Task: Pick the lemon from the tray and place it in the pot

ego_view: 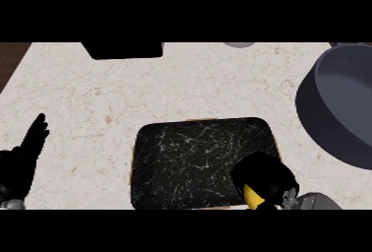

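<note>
Speckled cream counter [181,88] below, black marbled tray [189,162] at centre. Right hand [263,179] is curled over the tray's lower right corner, wrapped round the yellow lemon [253,197]. Grey pot [341,103] waits far right. Left hand [25,147] rests open, fingers straight, at the left edge.

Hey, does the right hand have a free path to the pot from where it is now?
Probably yes: the right hand, curled round the lemon over the tray, has only bare counter between it and the pot.
</note>
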Robot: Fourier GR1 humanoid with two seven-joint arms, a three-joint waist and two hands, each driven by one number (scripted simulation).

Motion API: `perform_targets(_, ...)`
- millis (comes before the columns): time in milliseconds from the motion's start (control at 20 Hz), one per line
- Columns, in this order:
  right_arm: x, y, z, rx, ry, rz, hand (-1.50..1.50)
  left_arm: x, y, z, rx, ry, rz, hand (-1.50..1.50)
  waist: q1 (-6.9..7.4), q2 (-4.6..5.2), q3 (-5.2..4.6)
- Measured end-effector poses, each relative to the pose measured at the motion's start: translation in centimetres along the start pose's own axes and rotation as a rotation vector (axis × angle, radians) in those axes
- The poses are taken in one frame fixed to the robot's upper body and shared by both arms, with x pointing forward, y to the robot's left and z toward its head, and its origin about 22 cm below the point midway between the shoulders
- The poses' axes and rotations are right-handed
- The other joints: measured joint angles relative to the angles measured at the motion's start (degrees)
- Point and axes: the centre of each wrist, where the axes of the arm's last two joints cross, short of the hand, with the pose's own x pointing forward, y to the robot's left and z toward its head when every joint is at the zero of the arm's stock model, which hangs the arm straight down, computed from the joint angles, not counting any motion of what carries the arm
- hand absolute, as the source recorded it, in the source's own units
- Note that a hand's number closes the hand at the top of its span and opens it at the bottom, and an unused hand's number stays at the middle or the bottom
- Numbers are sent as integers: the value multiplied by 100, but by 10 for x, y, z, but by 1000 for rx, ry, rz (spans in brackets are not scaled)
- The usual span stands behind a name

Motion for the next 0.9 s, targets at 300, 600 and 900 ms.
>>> perform_targets(300,-45,3,70,-194,-85,108,150,-7,7,5,20,13,7,0,-137,-14,8)
perform_targets(600,-68,-22,124,-556,-105,154,150,-9,9,9,31,24,6,0,-232,-30,9)
perform_targets(900,-90,-28,171,-826,-99,64,150,-7,14,11,24,13,8,0,-196,-13,1)
